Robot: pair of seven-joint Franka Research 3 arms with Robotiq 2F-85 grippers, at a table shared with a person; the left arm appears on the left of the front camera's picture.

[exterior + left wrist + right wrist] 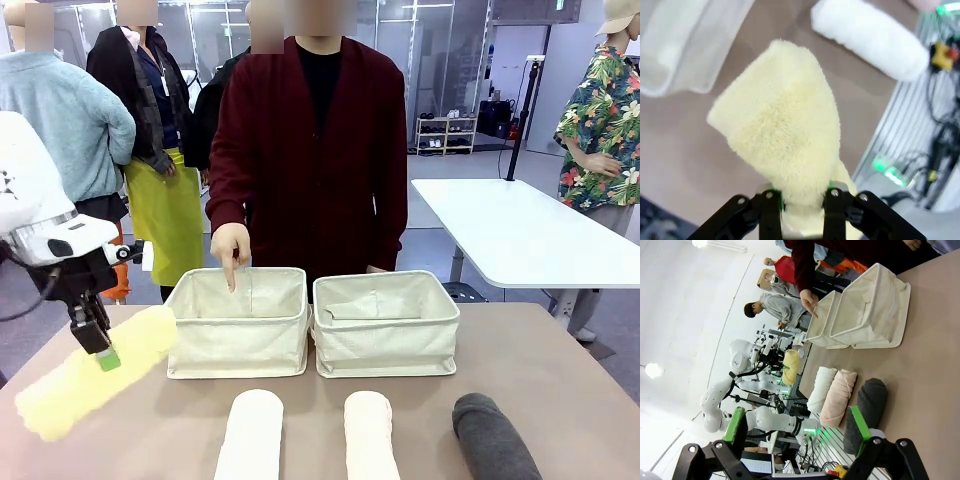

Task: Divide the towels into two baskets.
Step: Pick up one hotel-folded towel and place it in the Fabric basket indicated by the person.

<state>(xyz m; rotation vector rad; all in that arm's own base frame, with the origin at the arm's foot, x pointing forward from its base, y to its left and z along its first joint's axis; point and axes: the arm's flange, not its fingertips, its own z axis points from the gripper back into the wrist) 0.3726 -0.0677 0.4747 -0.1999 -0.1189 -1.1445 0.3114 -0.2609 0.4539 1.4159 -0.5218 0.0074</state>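
Observation:
My left gripper [103,350] is shut on the pale yellow towel [70,390], which slants over the table's left side, left of the baskets. In the left wrist view the jaws [802,200] pinch the towel [780,125] around its middle. Two cream baskets stand side by side, the left basket [237,345] and the right basket [385,345]. In front of them lie the white towel [250,435], the cream-pink towel [370,435] and the dark grey towel [495,435]. My right gripper [797,427] is open, off the table's near edge, by the grey towel [867,410].
A person in a dark red cardigan stands behind the baskets, and one hand [232,250] points a finger down into the left basket. The brown table [560,370] is bare to the right of the baskets. A white table [520,230] stands at the back right.

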